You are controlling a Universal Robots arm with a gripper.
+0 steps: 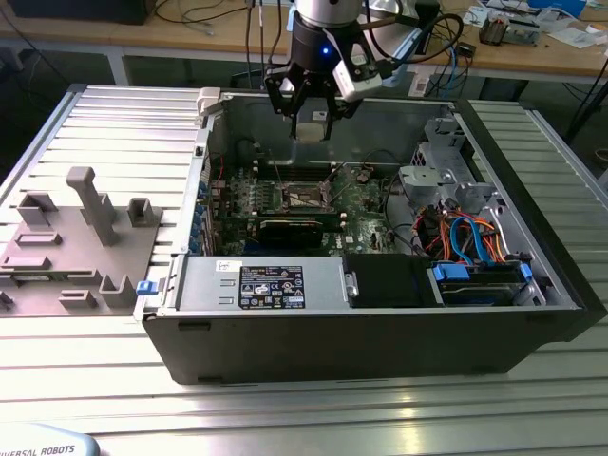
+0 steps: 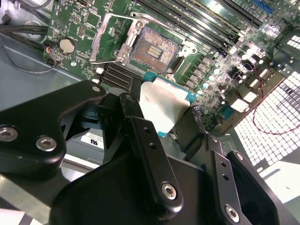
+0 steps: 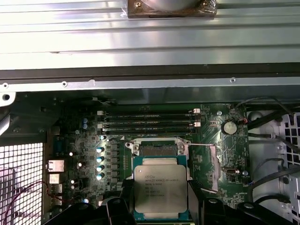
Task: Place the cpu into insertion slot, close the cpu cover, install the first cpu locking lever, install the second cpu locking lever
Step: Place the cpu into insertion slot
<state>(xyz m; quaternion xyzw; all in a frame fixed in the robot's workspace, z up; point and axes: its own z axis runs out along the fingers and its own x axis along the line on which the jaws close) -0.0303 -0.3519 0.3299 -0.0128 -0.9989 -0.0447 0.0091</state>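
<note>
Claw: I have the claw (image 1: pixel 312 122) above the open case (image 1: pixel 380 332), close to the case's far wall. Its black fingers (image 2: pixel 140 136) are clamped on two opposite edges of the cpu (image 3: pixel 161 187).
Cpu: held flat in the air with its silver-grey top facing the first wrist view. It is clear of the board (image 1: pixel 366 204) and touches only the fingers.
Slot: the slot (image 2: pixel 157 47) is bare, its gold-tinged centre uncovered. It lies mid-board, between the memory slots (image 3: pixel 147 119) and the board's near edge. In the first wrist view the cpu overlaps all but one strip of it.
Cover: I see the cover (image 2: pixel 110 40) swung open, tilted up off the slot and hinged along one side of it.
Case: lying on its side on the slatted surface (image 1: pixel 95 380), close to the surface's far edge.
Fixture: a grey fixture (image 1: pixel 76 237) sits on the surface towards the exterior view's left, well apart from the claw.
</note>
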